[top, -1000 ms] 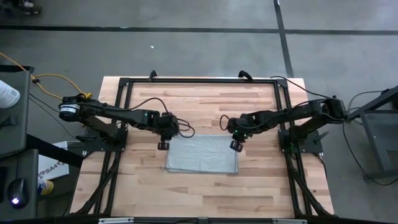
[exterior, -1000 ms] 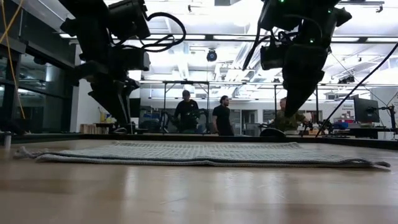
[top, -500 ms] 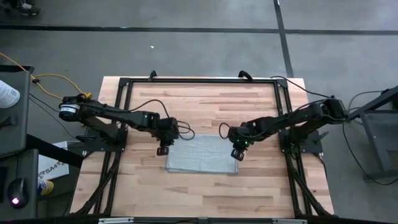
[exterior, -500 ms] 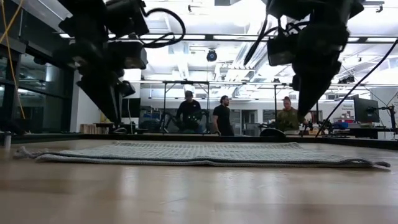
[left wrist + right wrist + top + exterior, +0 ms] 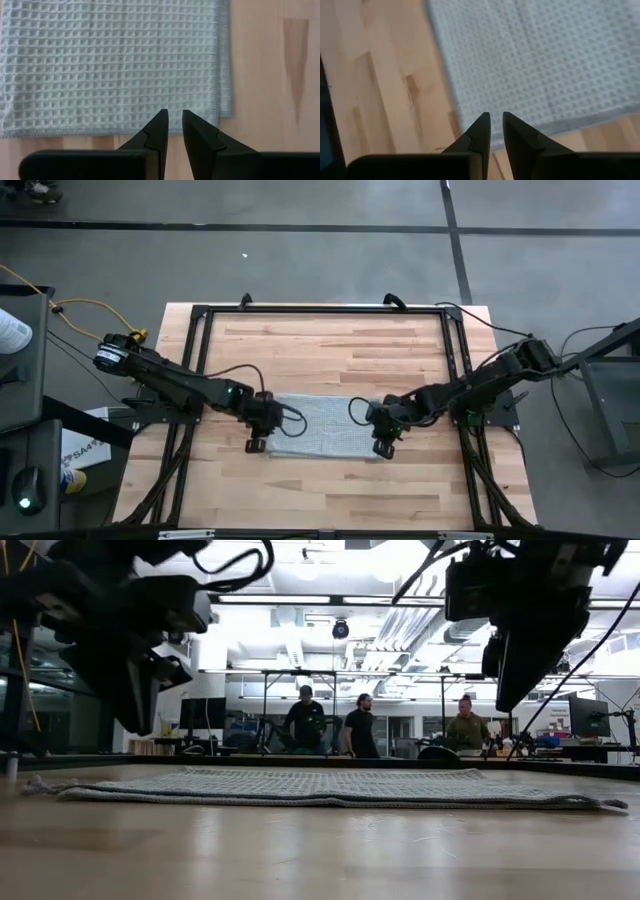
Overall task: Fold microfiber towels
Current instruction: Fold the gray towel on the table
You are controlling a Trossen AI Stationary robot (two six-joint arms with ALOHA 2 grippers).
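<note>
Wooden tabletop (image 5: 330, 490): light planks, bordered by a black metal frame (image 5: 320, 310). Grey floor around it, crossed by dark lines. Yellow cable (image 5: 75, 307) off the table's left side. Low view: three people (image 5: 358, 727) stand in the room behind, under bright ceiling lights.

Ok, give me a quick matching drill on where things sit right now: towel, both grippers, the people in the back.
Things:
1. towel
2. left gripper
3. right gripper
4. people

Places:
A. above the towel's near right corner
B. flat on the wooden table
C. in the room behind the table
D. above the towel's near left corner

Pairs: 1-B, 2-D, 3-A, 4-C
</note>
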